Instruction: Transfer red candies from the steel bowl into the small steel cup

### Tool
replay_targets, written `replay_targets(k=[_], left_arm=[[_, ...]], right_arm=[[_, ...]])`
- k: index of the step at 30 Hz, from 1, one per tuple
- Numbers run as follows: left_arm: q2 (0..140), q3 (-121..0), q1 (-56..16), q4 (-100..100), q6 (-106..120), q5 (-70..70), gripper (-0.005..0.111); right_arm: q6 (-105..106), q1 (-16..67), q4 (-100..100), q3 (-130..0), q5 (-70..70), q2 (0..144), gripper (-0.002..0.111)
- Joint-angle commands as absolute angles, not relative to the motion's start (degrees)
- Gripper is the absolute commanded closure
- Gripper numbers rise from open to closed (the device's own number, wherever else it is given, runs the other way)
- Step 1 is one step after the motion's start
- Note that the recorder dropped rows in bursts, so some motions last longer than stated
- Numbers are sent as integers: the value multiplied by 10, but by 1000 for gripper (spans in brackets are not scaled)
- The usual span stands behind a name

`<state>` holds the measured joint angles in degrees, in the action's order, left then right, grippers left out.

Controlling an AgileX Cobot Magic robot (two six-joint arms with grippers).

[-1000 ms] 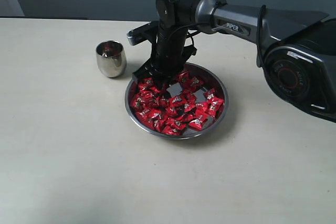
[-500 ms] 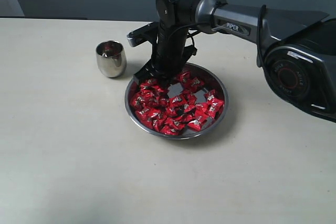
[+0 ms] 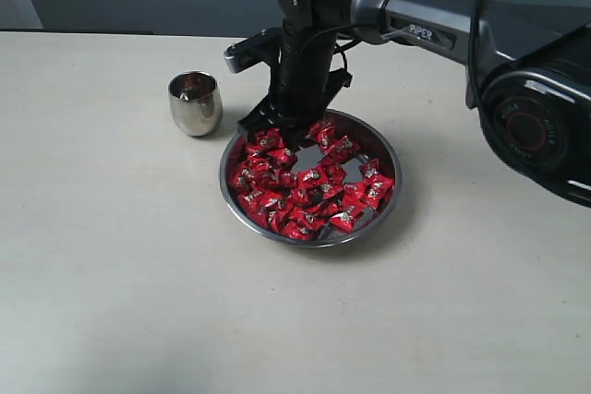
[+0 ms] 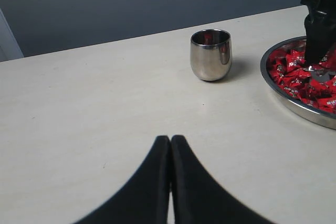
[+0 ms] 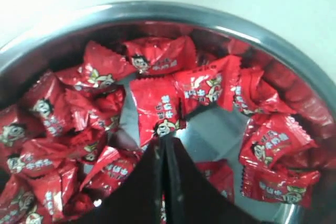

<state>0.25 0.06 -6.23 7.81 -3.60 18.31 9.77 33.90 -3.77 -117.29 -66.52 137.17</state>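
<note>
Right claw point(image 3: 280, 138) low over steel bowl point(image 3: 319, 242), cup-side edge. Jaws pressed shut, tips at corner of one of red candies point(image 3: 309, 193); whether wrapper is pinched, cannot tell. Small steel cup point(image 3: 195, 106) upright on counter point(image 3: 138, 274), near bowl for short carry, bare path between. Low rim needs little lift. Left claw point(image 4: 170, 140) closed, empty, parked well clear.

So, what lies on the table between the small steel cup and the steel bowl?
Nothing lies there. Only a bare strip of table separates the small steel cup from the steel bowl. The left wrist view shows this most clearly.
</note>
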Motion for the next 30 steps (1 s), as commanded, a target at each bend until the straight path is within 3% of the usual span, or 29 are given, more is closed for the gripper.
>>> replay_targets(k=[1,2,3,5,13,15,18,20,30], left_arm=[[0,0,-64,77,-39,178,106],[0,0,-64,77,-39,178,106],[0,0,-64,77,-39,178,106],[0,0,-64,77,-39,178,106],[0,0,-64,77,-39,178,106],[0,0,-64,77,-39,178,106],[0,0,-64,77,-39,178,106],[0,0,-64,77,-39,178,106],[0,0,-64,77,-39,178,106]], right_arm=[[154,338,-73,-1171,-694,1364,96],[166,338,-92,-1171,-697,1365,89],[173,338,-113,-1171,-692,1366,71],[173,338,-114,-1171,-677,1370,59],[165,338,-86,-1171,-655,1396,60],[165,338,-85,-1171,-654,1396,67],[162,338,-85,-1171,-654,1396,95],[160,338,-85,-1171,-660,1396,107],[158,338,-79,-1171,-673,1392,109]])
